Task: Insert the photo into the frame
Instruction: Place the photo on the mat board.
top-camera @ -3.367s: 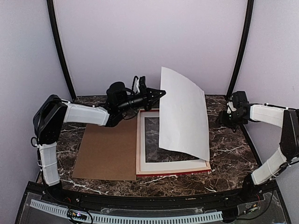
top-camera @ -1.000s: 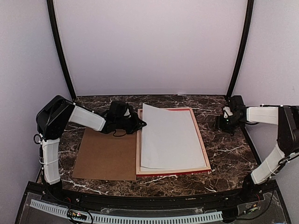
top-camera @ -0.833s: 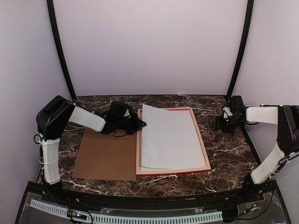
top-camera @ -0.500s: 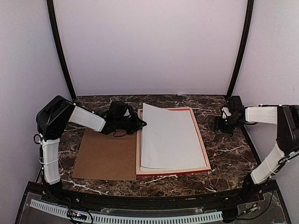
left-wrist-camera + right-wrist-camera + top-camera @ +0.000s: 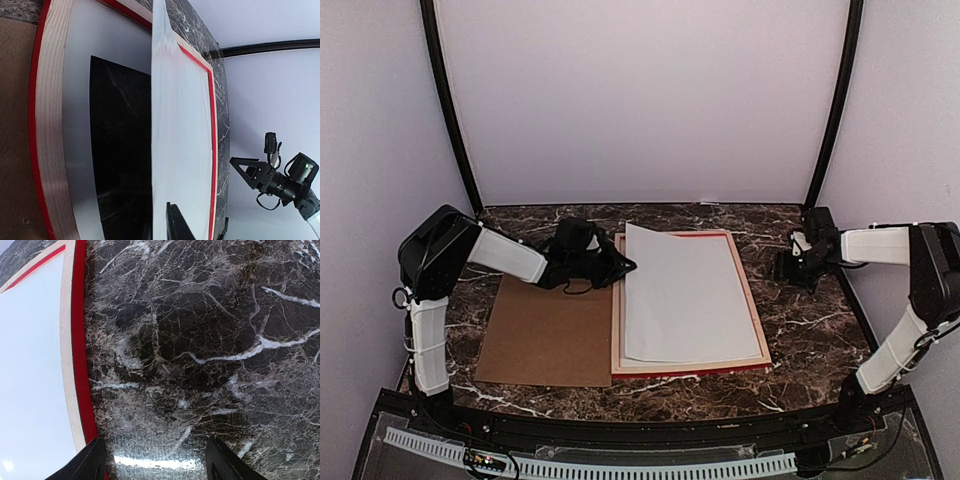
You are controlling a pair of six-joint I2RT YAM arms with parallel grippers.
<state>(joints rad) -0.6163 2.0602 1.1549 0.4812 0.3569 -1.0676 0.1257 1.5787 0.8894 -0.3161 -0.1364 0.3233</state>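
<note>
One sheet matters here: the photo (image 5: pixel 685 295) lies almost flat, white back upward, inside the frame (image 5: pixel 690 366), which rests pale wooden side up a little to the right of the middle of the table (image 5: pixel 810 330). Its left edge is not down yet. In the left wrist view this edge floats above the mat board (image 5: pixel 77 100), so the white border and the dark window show beneath it, and the far left corner of the sheet reaches over the far rail. The left gripper (image 5: pixel 623 266) sits low at this same corner, just beside the left rail. Only one dark finger shows in its own camera, so it is not possible to say whether it pinches the sheet or is letting go. I judge that the laying step is nearly finished and that the release and a small push to seat the left edge remain. The brown backing board (image 5: pixel 545 335) waits on the left half of the table, touching the frame's left rail. The right gripper (image 5: pixel 156 462) hovers low over bare marble just outside the right rail, its fingers spread wide with nothing between them. Compared with some seconds ago the change is large: the photo then stood steeply in the air, held by its far corner, with the mat window uncovered. In the last second almost nothing moves, except that the right gripper creeps slightly toward the frame.
</note>
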